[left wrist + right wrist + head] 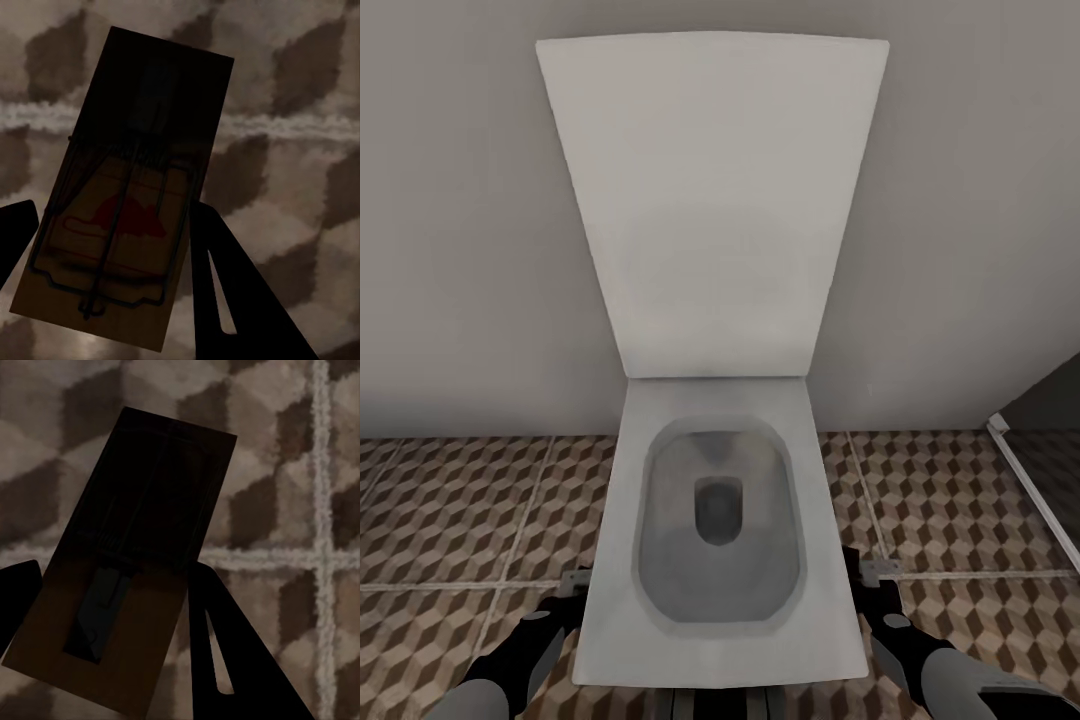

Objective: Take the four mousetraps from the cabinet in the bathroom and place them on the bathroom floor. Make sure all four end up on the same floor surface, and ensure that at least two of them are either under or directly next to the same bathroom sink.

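Transport underway: each tool, left [112,247] and right [112,615], gripped a mousetrap [135,195] [127,562] above the tiled floor [450,510], flanking a toilet [710,520]; finding the sink seemingly came next.

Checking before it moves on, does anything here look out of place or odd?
Nothing is spilled or damaged. Oddly, each gripper holds a mousetrap above the bathroom floor while facing a toilet, not a sink.

Counted around the one toilet [715,480]: two mousetraps, one [127,202] held over the tiled floor [460,520] in the left gripper [112,247] beside the bowl, the other [135,555] in the right gripper [112,607], and one wall [460,200] behind it.
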Tool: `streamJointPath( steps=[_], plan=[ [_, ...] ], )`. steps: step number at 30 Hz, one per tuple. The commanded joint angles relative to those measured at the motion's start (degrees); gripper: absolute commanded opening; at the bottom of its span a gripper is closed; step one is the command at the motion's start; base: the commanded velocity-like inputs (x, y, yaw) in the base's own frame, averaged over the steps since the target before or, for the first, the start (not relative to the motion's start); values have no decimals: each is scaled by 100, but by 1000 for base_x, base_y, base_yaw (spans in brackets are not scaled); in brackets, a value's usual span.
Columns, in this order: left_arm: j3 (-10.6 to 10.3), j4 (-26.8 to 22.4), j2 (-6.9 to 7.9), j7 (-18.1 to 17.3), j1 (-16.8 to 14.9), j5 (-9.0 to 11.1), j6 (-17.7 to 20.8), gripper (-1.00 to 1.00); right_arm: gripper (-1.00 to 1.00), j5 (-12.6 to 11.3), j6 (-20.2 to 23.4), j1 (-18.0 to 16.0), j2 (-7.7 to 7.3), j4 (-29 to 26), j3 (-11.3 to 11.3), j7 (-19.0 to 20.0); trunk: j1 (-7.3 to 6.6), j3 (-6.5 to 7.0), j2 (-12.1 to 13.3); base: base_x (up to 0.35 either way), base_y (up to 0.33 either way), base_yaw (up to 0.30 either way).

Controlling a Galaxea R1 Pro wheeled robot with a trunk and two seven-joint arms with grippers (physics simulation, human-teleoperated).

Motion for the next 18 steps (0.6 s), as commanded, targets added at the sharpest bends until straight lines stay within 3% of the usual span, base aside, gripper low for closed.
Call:
streamJointPath(
  steps=[1, 14, 18],
  plan=[
    [41, -13, -5, -23, 0, -58, 30, -100, -100, 61, -11, -3, 0, 7, -6, -39, -1, -4, -1, 0, 0, 0],
    [44, -21, 26, -23, 0, -62, 8, -100, -100, 61, -11, -3, -1, 7, -6, -39, -1, -4, -1, 0, 0, 0],
    [45, 34, 43, -21, 0, -58, -283, -100, -100, 61, -13, -3, -1, 7, -6, -39, -1, -4, -1, 0, 0, 0]
  ],
)
